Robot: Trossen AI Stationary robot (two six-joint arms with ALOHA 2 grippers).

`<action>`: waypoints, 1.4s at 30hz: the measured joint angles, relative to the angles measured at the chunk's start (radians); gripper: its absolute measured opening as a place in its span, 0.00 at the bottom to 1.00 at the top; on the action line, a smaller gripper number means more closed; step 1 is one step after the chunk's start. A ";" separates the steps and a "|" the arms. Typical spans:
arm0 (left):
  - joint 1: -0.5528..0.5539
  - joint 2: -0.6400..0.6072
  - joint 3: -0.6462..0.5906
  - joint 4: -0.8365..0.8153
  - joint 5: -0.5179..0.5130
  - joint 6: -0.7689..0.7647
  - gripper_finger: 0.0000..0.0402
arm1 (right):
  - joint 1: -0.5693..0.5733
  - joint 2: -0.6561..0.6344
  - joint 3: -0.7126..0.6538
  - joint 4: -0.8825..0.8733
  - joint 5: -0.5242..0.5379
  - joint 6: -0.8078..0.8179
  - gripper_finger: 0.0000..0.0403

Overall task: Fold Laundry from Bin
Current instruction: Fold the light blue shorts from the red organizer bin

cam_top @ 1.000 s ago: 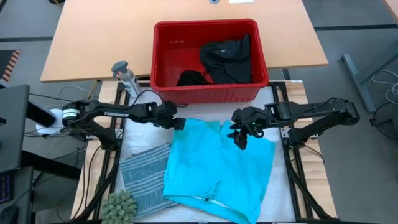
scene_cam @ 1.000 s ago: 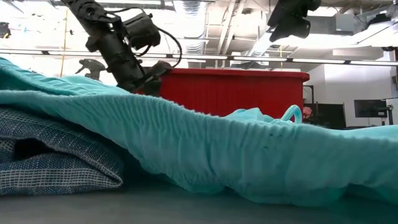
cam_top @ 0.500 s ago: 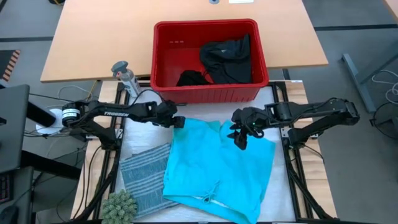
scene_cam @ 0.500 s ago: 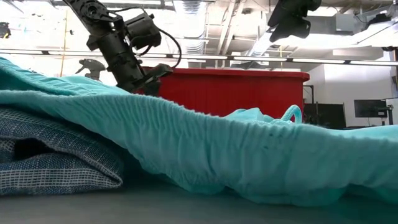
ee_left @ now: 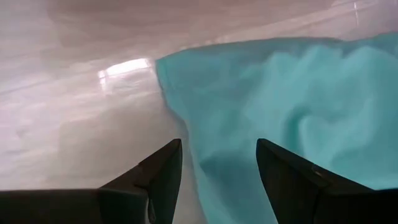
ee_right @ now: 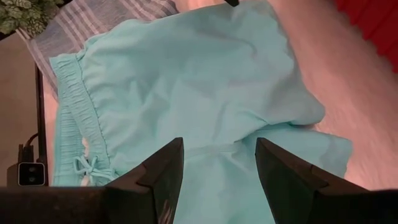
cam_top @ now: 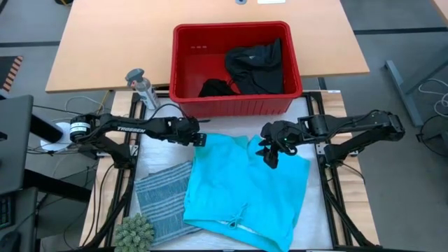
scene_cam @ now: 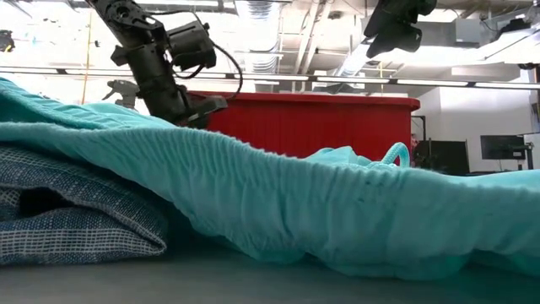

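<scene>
At about eight o'clock on the table I see the striped garment [cam_top: 159, 198] lying flat, with a small green plant [cam_top: 134, 230] at its near corner. Just right of it, overlapping its edge, the turquoise shorts [cam_top: 245, 187] are spread out across the middle, waistband and drawstring toward six o'clock.

My left gripper [cam_top: 198, 138] sits at the shorts' ten o'clock corner; through its wrist camera the fingers [ee_left: 152, 177] are spread apart with the cloth's edge between them, nothing pinched. A spray bottle [cam_top: 141, 85] stands at ten o'clock, just left of the bin.

The red bin [cam_top: 236, 101] is at twelve o'clock, beyond the shorts, with black clothes [cam_top: 253, 66] heaped in its right half.

My right gripper [cam_top: 270, 157] hangs over the shorts' two o'clock part; in the level camera it is high above the cloth, and its fingers [ee_right: 155, 180] stand apart, holding nothing.
</scene>
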 joint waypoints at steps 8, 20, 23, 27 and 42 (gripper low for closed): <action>0.000 0.001 -0.126 0.226 0.073 -0.091 0.48 | 0.007 0.000 0.000 -0.001 -0.001 -0.009 0.55; -0.004 0.016 -0.203 0.372 0.069 -0.131 0.47 | 0.007 0.000 0.000 0.001 -0.001 -0.006 0.55; -0.004 0.015 -0.201 0.386 0.063 -0.125 0.40 | 0.007 -0.001 0.000 0.002 -0.002 0.008 0.55; -0.006 0.038 -0.202 0.416 0.073 -0.086 0.22 | 0.022 -0.007 0.000 0.015 -0.002 0.019 0.54; -0.010 0.084 -0.128 0.584 0.237 -0.101 0.00 | 0.163 0.112 0.109 0.235 -0.019 -0.051 0.24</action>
